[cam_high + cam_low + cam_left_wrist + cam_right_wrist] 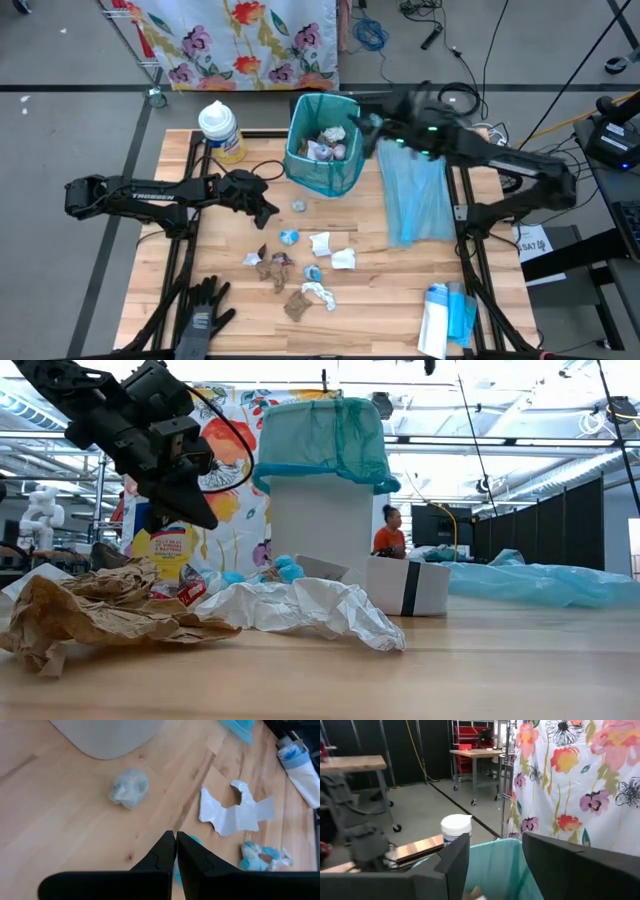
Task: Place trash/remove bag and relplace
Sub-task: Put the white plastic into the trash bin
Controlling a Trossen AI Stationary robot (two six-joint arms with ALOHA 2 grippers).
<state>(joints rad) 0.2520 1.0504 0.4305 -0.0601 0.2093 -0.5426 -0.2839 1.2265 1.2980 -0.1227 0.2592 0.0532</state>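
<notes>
Little legible lettering on the rig and the table clutter.

Readable only: white block capitals, seemingly "TROSSEN", along the dark left arm link [152, 196], back behind the closed left gripper [268, 212]. Printed lines on the yellow label of the white-lidded plastic canister [168, 550], just beneath and beyond that gripper in the low view, too small to read. Marks on the white paper tag [533, 243] at the table's right edge, out past the right arm's elbow, likewise illegible.
</notes>
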